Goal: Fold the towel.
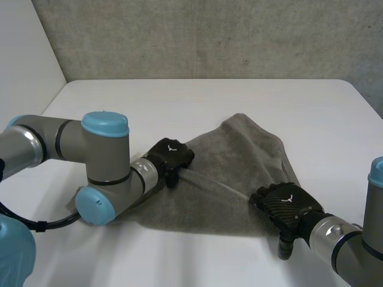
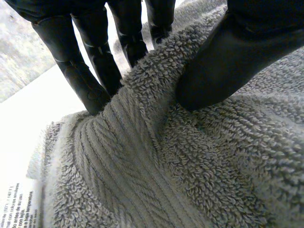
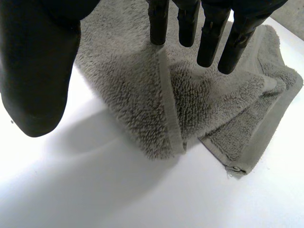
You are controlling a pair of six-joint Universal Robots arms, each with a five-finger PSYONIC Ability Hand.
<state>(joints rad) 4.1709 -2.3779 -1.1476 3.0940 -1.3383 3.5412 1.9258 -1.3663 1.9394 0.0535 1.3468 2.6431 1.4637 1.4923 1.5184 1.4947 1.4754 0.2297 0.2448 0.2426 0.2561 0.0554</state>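
A grey towel (image 1: 239, 173) lies rumpled on the white table (image 1: 179, 101), partly folded over itself. My left hand (image 1: 170, 156) is at the towel's far edge. In the left wrist view its fingers (image 2: 90, 80) stand behind a raised ridge of towel (image 2: 199, 166) and its thumb (image 2: 228, 61) presses the front, pinching the cloth. My right hand (image 1: 287, 206) hovers at the towel's near right corner. Its fingers (image 3: 209, 33) hang straight over the towel (image 3: 142, 104), the thumb (image 3: 38, 71) stands wide beside the towel's edge, and nothing is held.
A white care label (image 2: 14, 204) shows at the towel's corner under my left hand. A layered towel corner (image 3: 237, 161) lies below my right hand's fingertips. A grey wall (image 1: 209, 36) stands behind the table's far edge.
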